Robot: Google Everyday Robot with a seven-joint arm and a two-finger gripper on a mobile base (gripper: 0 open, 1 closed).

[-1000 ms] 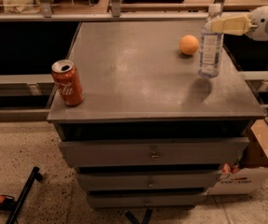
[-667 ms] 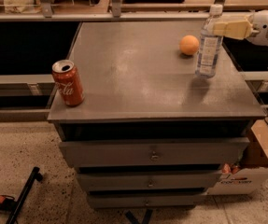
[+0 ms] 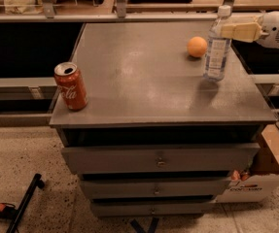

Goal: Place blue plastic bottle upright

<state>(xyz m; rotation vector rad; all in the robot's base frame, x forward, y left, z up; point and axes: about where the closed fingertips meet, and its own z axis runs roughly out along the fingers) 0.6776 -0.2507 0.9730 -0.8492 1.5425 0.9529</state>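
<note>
The blue plastic bottle (image 3: pixel 217 52) is clear with a pale blue-and-white label and a white cap. It is held upright just above the grey cabinet top (image 3: pixel 144 76) near the right edge. My gripper (image 3: pixel 226 30) reaches in from the right at the height of the bottle's shoulder, just below the cap, and its tip overlaps the bottle's right side. The white arm extends off the right edge of the view.
An orange ball (image 3: pixel 197 46) lies just left of the bottle. A red Coca-Cola can (image 3: pixel 71 86) stands upright near the front left edge. Drawers sit below the top. A cardboard box (image 3: pixel 263 176) is on the floor at the right, a black bar (image 3: pixel 22 203) at the left.
The bottle stays upright in about the same spot. The gripper stays at the bottle's upper part and has shifted only slightly.
</note>
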